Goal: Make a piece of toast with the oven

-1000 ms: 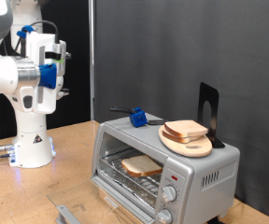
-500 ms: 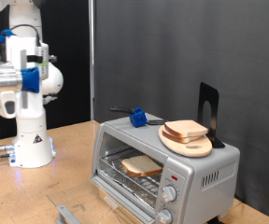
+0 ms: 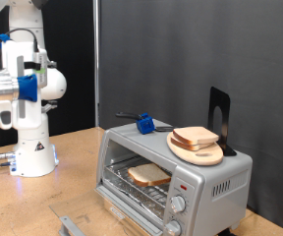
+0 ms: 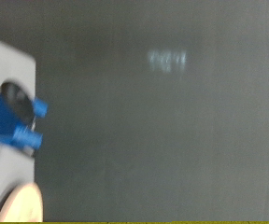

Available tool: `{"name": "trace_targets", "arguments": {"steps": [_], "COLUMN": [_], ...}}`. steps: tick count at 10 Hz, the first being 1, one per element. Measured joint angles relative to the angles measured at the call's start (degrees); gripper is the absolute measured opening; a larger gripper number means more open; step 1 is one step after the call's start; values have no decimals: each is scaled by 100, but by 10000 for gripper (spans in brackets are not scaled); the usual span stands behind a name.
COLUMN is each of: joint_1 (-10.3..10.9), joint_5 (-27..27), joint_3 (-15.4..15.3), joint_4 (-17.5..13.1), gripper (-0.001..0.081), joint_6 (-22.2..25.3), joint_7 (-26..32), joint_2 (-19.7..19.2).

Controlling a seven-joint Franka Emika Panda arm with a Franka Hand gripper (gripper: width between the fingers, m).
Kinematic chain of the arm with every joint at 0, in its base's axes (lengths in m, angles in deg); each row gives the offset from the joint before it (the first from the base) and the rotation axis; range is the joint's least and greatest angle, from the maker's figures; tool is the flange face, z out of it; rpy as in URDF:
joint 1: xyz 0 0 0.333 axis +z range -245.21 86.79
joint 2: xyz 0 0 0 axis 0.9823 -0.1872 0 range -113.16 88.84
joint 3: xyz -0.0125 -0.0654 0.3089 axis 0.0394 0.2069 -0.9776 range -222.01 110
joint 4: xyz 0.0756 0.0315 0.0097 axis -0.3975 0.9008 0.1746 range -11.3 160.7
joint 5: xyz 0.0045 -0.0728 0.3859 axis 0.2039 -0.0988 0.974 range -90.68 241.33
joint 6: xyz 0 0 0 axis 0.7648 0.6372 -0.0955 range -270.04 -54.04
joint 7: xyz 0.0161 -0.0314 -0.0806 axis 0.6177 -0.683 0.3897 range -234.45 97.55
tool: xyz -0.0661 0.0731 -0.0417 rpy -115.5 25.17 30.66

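Nearest the exterior camera, at about 5 o'clock, the oven (image 3: 171,175) sits on the wooden table (image 3: 73,157) with its door dropped open, so the wire rack shows; 1 piece of toast (image 3: 148,175) lies flat on that rack, which reads as the loading step already done. On the oven's roof a round wooden plate (image 3: 197,151) carries two more slices, probably parked there as spare stock, and beside it toward 9 o'clock rests a small blue-handled tool (image 3: 141,123), with a black stand (image 3: 219,120) behind the plate. Farther back, at about 9 o'clock, the white arm (image 3: 19,84) is raised well apart from the oven; its gripper is open, its fingers spread wide, and nothing shows between them. The wrist view is blurred, catching a blue tool (image 4: 13,119) on a pale surface, the edge of the wooden plate and mostly dark curtain. Behind everything hangs a dark curtain (image 3: 200,49).
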Motion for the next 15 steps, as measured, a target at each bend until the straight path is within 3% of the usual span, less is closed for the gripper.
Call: {"name": "trace_targets", "arguments": {"steps": [2,5,11,15], "joint_1": [-7,-8,-62,-91], "joint_5": [246,40,-684,-741], "joint_3": [23,29,117,167], "joint_4": [3,-226,-974,-1087], "gripper": [682,682,682,682], "joint_6": [-586,-933,-943,-934], "joint_7": [349,765,942,1051], "joint_2": [-317,-944,-1840,-1984]}}
